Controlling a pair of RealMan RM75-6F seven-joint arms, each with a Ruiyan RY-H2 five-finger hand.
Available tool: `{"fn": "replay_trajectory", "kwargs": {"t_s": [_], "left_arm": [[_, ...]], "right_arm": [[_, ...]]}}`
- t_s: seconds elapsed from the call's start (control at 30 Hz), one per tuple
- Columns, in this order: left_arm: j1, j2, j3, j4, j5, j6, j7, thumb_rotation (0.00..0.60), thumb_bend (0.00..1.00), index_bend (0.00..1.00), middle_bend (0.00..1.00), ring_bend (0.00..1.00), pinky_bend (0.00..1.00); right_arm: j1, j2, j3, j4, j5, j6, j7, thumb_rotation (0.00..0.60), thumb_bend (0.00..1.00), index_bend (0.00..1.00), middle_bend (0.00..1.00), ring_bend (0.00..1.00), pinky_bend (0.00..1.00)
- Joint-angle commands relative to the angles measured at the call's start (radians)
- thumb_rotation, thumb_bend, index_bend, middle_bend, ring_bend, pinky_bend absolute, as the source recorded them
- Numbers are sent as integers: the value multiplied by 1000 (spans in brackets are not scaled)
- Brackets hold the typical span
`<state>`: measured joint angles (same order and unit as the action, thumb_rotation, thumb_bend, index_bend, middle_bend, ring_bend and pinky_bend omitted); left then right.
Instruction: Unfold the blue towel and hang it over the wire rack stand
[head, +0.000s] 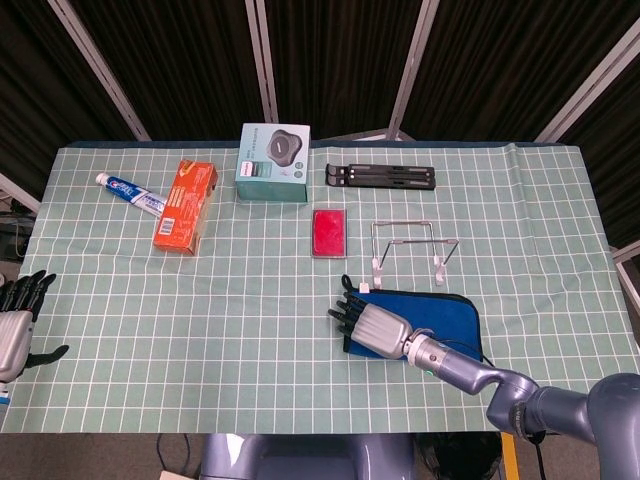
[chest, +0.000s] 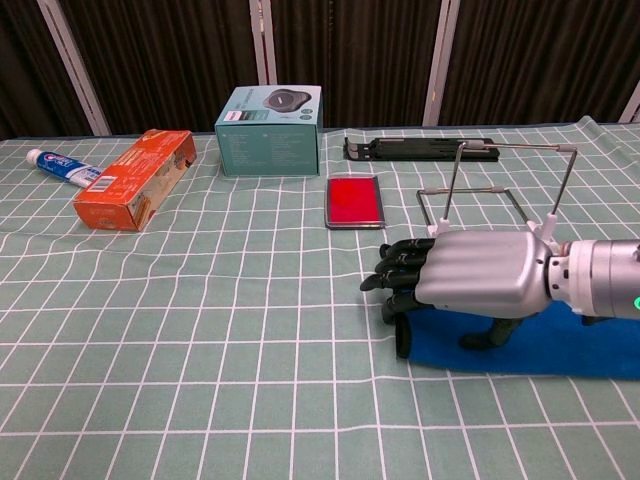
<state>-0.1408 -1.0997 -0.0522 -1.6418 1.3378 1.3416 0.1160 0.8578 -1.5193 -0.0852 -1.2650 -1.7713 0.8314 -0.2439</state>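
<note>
The blue towel (head: 447, 315) (chest: 565, 347) lies folded and flat near the table's front right. My right hand (head: 368, 326) (chest: 462, 284) sits over its left edge, fingers bent downward. One fingertip and the thumb touch the cloth, and nothing is lifted. The wire rack stand (head: 412, 250) (chest: 503, 190) stands upright just behind the towel, bare. My left hand (head: 14, 322) hangs off the table's front left corner with fingers spread, holding nothing. It shows only in the head view.
A toothpaste tube (head: 130, 192), an orange box (head: 186, 205) and a teal box (head: 272, 163) line the back left. A red flat case (head: 328, 232) lies mid-table and a black folded stand (head: 380, 176) lies behind the rack.
</note>
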Motion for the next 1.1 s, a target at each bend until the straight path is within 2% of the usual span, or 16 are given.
{"fn": "replay_trajectory", "kwargs": {"t_s": [0.03,0.8,1.1], "left_arm": [[0,0,0,0,0,-1,-1,600,0,0,0,0,0],[-2,-2,0,0,-2,-2,3,600,0,0,0,0,0],[-2,-3,2,-1,-2,-2,6,600,0,0,0,0,0]], "right_arm": [[1,-2,1,3,3,0,0,600,233,281,0,0,0],[-5,1,-22,18,-6,46,35,600,240,284,0,0,0],[-12,8,-35,30,-13,64,52,600,300,361,0,0,0]]}}
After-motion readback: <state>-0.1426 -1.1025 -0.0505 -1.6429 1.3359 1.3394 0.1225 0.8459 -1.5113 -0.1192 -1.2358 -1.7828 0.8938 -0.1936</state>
